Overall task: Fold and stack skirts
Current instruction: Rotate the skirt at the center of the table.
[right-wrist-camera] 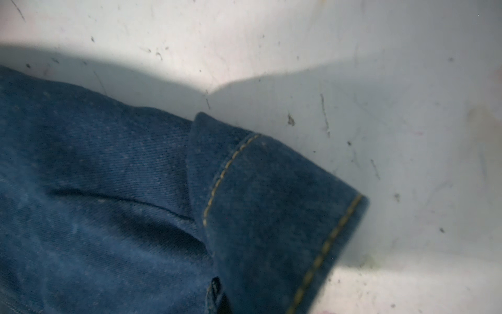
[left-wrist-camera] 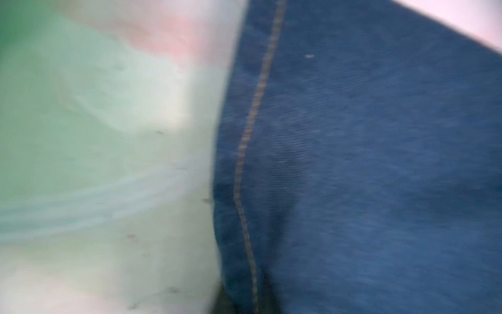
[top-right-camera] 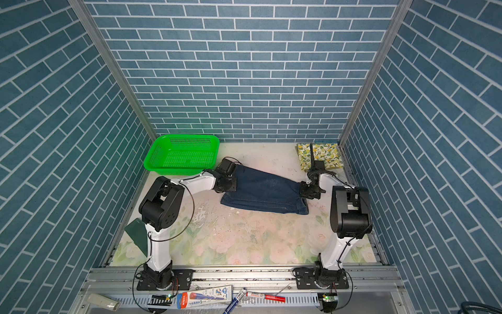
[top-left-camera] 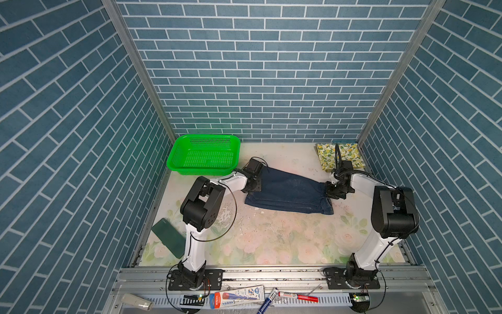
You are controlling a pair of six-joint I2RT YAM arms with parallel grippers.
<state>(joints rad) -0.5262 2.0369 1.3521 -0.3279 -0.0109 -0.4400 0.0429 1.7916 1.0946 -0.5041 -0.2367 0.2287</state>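
The left jaws and right jaws pinch opposite ends of the navy denim skirt [top-left-camera: 288, 190], which we see stretched across the counter [top-left-camera: 271, 239].

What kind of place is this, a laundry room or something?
Probably a robot test booth, not a home: a left arm and right arm bolted to a metal rail, brick-print wall panels all round, and a denim skirt on a flower-print table.
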